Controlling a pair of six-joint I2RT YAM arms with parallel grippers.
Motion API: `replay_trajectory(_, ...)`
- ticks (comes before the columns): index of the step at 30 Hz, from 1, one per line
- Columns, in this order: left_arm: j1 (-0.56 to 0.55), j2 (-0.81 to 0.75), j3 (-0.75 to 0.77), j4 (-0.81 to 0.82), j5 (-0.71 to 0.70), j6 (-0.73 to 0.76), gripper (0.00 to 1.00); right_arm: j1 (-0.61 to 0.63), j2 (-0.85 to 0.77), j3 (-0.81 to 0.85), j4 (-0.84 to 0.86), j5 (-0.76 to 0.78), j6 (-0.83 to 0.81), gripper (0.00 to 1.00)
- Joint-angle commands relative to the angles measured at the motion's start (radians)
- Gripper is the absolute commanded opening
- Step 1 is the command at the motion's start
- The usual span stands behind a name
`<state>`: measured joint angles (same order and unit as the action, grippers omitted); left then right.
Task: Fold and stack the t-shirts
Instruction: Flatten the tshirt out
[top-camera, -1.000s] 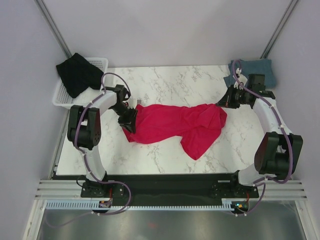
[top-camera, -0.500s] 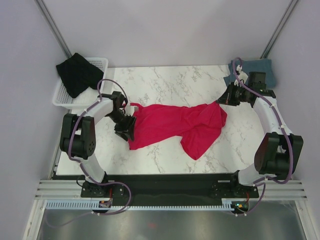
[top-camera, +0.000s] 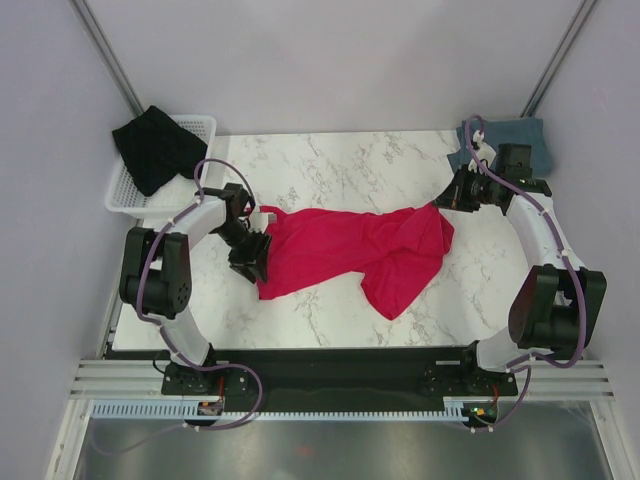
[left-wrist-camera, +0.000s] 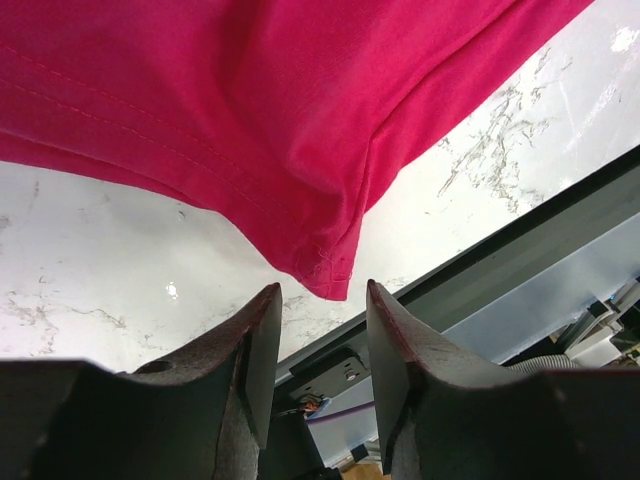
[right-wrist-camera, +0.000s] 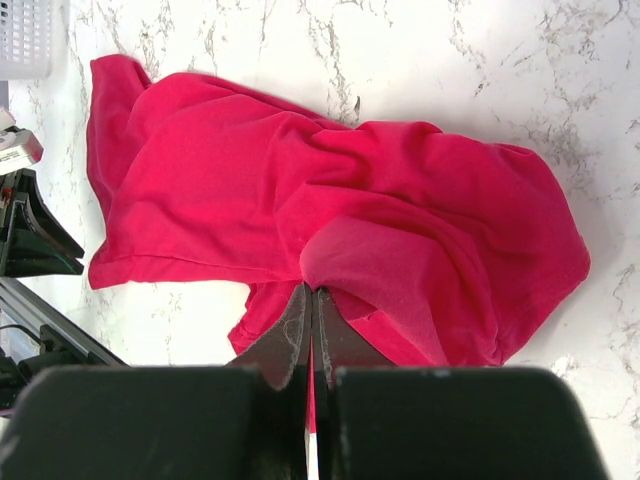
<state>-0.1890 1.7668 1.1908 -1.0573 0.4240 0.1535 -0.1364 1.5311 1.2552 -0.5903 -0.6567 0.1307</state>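
R claw (right-wrist-camera: 310, 298) pinches red shirt (top-camera: 350, 250) at its R edge, mid-table; L claw (left-wrist-camera: 320, 300) spread, shirt corner just past tips. Blue shirt (top-camera: 525, 135) partly hidden behind R arm (top-camera: 535, 225); black shirt (top-camera: 155, 148) drapes basket (top-camera: 125, 195).

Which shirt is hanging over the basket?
The black t-shirt: it drapes over the white wire basket. The red t-shirt lies on the marble table, the blue-grey t-shirt at its far right corner.
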Motion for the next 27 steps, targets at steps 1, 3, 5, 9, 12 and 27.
replay_trajectory(1,0.002,0.008,0.013,0.000,0.027,-0.023,0.46,0.003,-0.019,0.018,0.027,-0.006,-0.011,0.00)
replay_trajectory(3,-0.001,0.013,0.012,0.002,0.024,-0.022,0.46,0.003,-0.015,0.018,0.029,-0.007,-0.008,0.00)
replay_trajectory(5,-0.003,0.022,0.013,0.006,0.019,-0.020,0.46,0.001,-0.012,0.016,0.029,-0.008,-0.008,0.00)
replay_trajectory(9,-0.009,0.049,0.032,0.013,0.010,-0.015,0.45,0.003,-0.006,0.023,0.027,-0.006,-0.009,0.00)
replay_trajectory(12,-0.013,0.059,0.042,0.013,0.009,-0.012,0.41,0.001,-0.005,0.027,0.027,-0.003,-0.014,0.00)
replay_trajectory(27,-0.021,0.057,0.036,0.022,0.016,-0.006,0.10,0.001,0.001,0.018,0.035,0.002,-0.016,0.00)
